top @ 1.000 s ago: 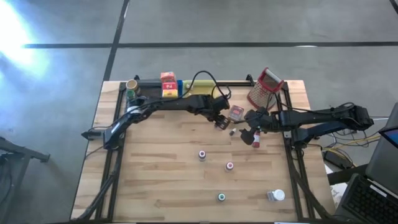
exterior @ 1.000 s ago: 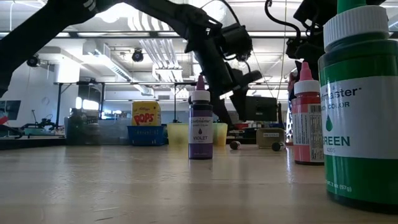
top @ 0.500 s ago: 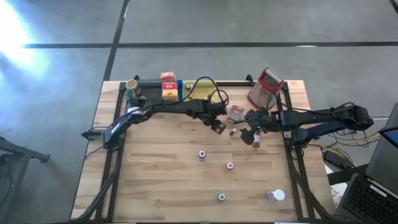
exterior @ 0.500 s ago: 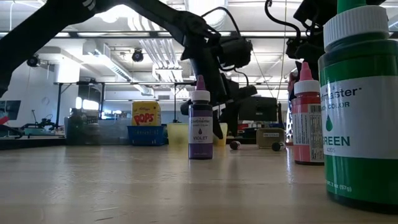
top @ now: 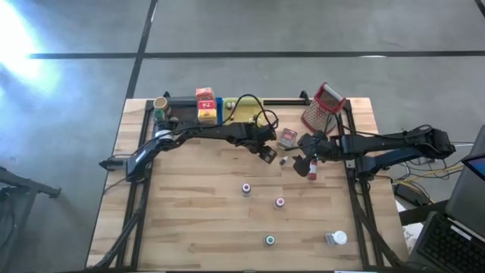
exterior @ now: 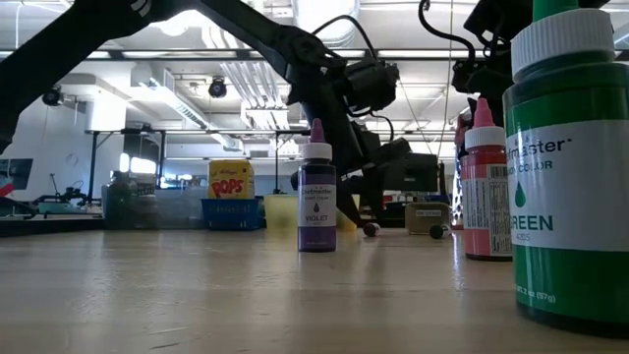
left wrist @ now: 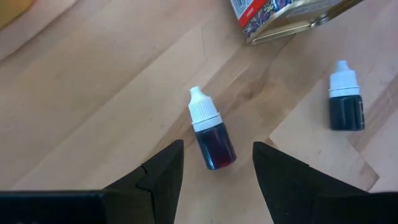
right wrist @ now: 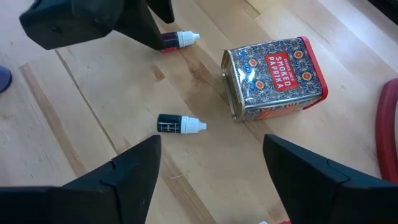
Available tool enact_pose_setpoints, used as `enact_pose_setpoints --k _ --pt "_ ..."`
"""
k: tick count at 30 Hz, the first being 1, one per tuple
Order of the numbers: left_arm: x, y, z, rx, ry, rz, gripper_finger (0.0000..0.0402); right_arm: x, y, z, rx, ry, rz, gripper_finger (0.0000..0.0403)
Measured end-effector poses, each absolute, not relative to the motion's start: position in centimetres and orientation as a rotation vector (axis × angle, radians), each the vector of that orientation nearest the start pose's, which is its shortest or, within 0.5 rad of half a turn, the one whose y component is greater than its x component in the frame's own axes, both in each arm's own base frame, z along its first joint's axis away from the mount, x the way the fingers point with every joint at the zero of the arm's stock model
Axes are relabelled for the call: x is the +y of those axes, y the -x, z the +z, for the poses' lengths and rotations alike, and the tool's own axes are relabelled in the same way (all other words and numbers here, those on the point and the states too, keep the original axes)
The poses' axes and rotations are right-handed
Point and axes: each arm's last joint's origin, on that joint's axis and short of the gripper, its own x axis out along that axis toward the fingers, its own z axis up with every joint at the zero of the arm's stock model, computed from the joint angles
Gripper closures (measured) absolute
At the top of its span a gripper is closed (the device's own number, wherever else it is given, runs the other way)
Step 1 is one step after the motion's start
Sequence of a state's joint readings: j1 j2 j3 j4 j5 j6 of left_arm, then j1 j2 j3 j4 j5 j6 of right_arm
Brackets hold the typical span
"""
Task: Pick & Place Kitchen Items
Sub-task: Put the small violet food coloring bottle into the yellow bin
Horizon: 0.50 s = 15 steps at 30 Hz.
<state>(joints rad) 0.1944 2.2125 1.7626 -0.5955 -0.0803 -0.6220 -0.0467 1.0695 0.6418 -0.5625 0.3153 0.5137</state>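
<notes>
Bottles sat nearest the low camera when I checked the feed: a green-capped bottle (exterior: 570, 187) filled the right edge, a red bottle (exterior: 485, 182) stood just behind it, and a violet bottle (exterior: 316, 192) stood upright further back on the table (top: 197, 212). From above I also had a white-capped jar (top: 336, 239) standing near the front right corner.

Mid-table was where my left gripper (top: 267, 154) was working. Its fingers (left wrist: 163, 171) were spread apart and empty, sitting on either side of a little dark-red dropper bottle (left wrist: 210, 138) that lay on its side with the white cap pointing away from the wrist. I couldn't tell if the fingers touched the wood. A second dropper bottle (left wrist: 345, 98), darker, lay near it, also on its side, just short of a paprika tin (right wrist: 273, 78).

My right gripper (top: 302, 161) hung close by, on the other side of those droppers, jaws wide open with nothing in them. A red-capped bottle (top: 312, 171) lay right beside it on the table.

Further back, the metal grater (top: 323, 108) leaned near the far right corner. Along the far edge were a red and yellow box (top: 204, 103), a blue tray (exterior: 233, 211) holding it and, at the far left corner, a small round tin (top: 161, 103).
</notes>
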Motion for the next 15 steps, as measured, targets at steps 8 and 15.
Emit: enact_pose_setpoints --k 8,15 --pt "9.4 -46.6 16.8 0.956 0.625 0.576 0.0204 -1.8 -19.3 20.8 0.873 -0.333 -0.574 0.0152" --pt "9.4 -46.8 16.7 0.944 0.627 0.574 0.0204 -1.8 -19.3 20.8 0.873 -0.333 -0.574 0.017"
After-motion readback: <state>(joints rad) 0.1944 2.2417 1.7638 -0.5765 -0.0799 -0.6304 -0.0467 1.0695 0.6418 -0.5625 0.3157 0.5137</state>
